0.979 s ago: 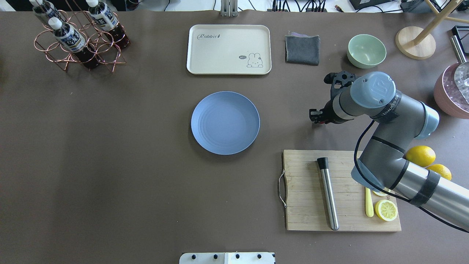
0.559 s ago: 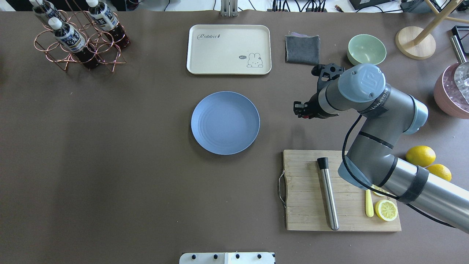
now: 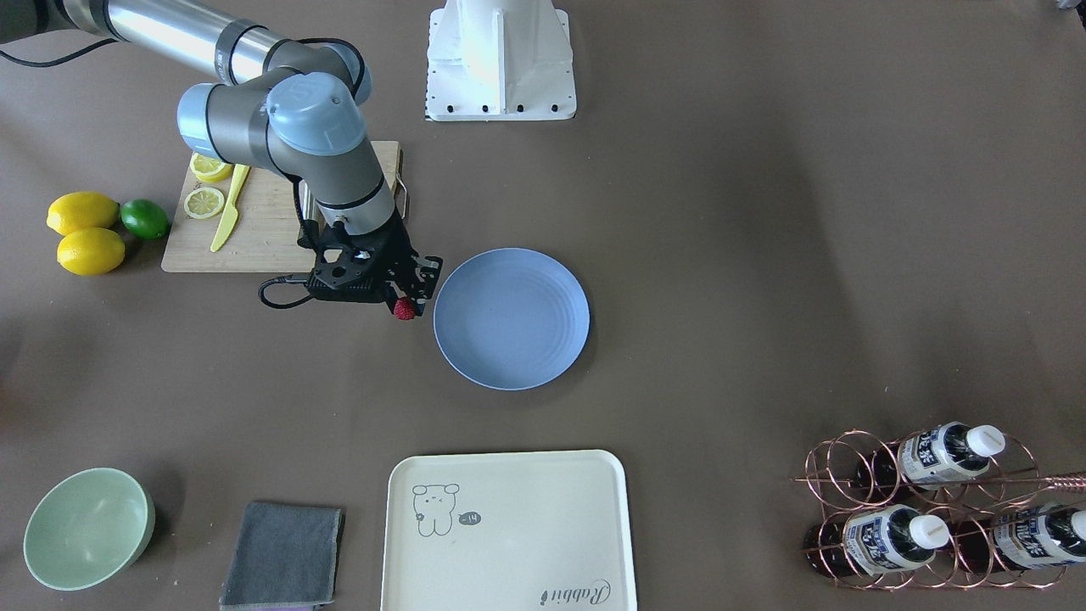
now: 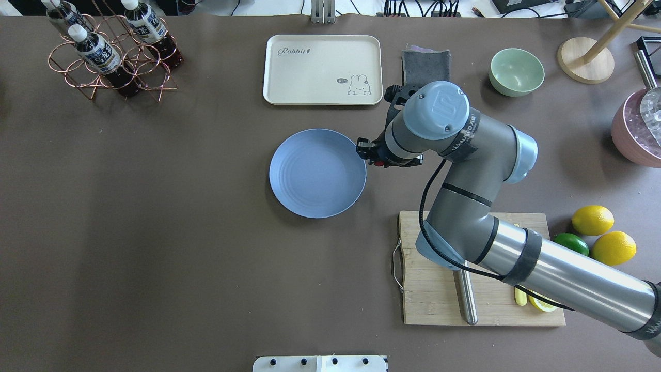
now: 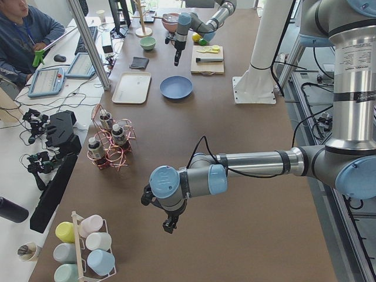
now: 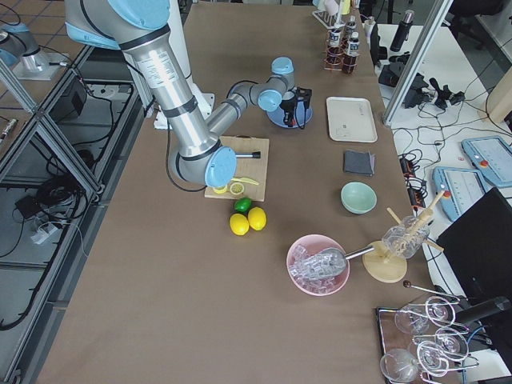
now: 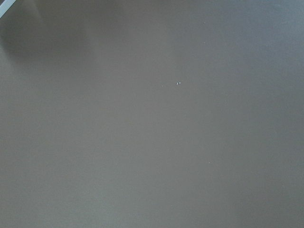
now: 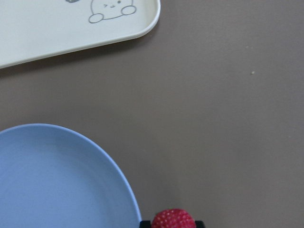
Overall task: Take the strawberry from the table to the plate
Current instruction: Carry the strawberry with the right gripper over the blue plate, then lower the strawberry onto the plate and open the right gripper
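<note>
The small red strawberry (image 3: 405, 310) hangs above the table (image 4: 155, 232), just off the rim of the light-blue plate (image 4: 317, 173). My right gripper (image 4: 376, 159) is shut on the berry; its fingers are mostly hidden under the wrist from overhead. In the right wrist view the strawberry (image 8: 173, 219) shows at the bottom edge, beside the plate (image 8: 57, 180) and clear of it. The plate holds nothing. My left gripper (image 5: 170, 223) shows only in the exterior left view, low over bare table far from the plate; I cannot tell whether it is open or shut.
A cream tray (image 4: 323, 70) lies behind the plate, with a grey cloth (image 4: 426, 59) and a green bowl (image 4: 516, 71) to its right. The wooden cutting board (image 4: 434, 289) sits under my right arm, lemons (image 4: 593, 219) beside it. A bottle rack (image 4: 111, 51) stands back left.
My right arm has swung left across the table, carrying the strawberry from near the green bowl to the plate's right rim. Nothing else has moved.
</note>
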Controlling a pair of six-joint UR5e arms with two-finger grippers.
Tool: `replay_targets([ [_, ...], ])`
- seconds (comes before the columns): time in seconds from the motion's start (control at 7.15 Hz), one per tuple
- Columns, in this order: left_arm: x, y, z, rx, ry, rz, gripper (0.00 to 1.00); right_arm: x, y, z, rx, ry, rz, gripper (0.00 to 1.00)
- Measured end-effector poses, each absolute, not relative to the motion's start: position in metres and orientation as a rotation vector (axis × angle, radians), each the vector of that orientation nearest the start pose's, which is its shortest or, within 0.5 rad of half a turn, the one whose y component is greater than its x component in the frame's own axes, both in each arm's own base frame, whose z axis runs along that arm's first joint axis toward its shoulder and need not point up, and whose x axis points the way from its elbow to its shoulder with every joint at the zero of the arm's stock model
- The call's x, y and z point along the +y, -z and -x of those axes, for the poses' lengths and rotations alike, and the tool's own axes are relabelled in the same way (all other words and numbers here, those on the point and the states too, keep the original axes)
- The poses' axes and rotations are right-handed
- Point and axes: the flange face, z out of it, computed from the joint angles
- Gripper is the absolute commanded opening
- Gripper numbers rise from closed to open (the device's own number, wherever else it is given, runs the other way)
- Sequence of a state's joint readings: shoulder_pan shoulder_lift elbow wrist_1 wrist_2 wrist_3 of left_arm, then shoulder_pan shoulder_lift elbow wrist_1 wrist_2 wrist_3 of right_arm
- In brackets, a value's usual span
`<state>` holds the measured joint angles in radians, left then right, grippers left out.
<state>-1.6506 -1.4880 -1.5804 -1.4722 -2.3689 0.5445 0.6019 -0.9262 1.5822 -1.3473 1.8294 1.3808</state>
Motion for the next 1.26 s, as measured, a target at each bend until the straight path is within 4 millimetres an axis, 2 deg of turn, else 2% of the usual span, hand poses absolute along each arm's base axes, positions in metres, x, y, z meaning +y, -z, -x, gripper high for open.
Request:
replay_targets([
  [0.28,-0.435,-0.701,0.097,0.813,-0.369,-0.088,0.99,-0.493,-0.208,0.575,-0.897,-0.354,-0.075,0.00],
  [0.42,-0.435,-0.701,0.097,0.813,-0.369,-0.088,0.99,-0.486,-0.198,0.599,-0.890,-0.388,-0.070,0.00],
  [0.56,-0.435,-0.701,0.097,0.814,-0.369,-0.088,0.99,-0.477,-0.195,0.614,-0.883,-0.399,-0.073,0.00],
  [0.98,-0.435,-0.701,0.097,0.814,-0.370,-0.088,0.99,-0.457,-0.198,0.636,-0.865,-0.406,-0.088,0.00],
  [1.26,-0.435,-0.703,0.097,0.814,-0.369,-0.085,0.99,-0.455,-0.200,0.642,-0.856,-0.414,-0.102,0.00],
])
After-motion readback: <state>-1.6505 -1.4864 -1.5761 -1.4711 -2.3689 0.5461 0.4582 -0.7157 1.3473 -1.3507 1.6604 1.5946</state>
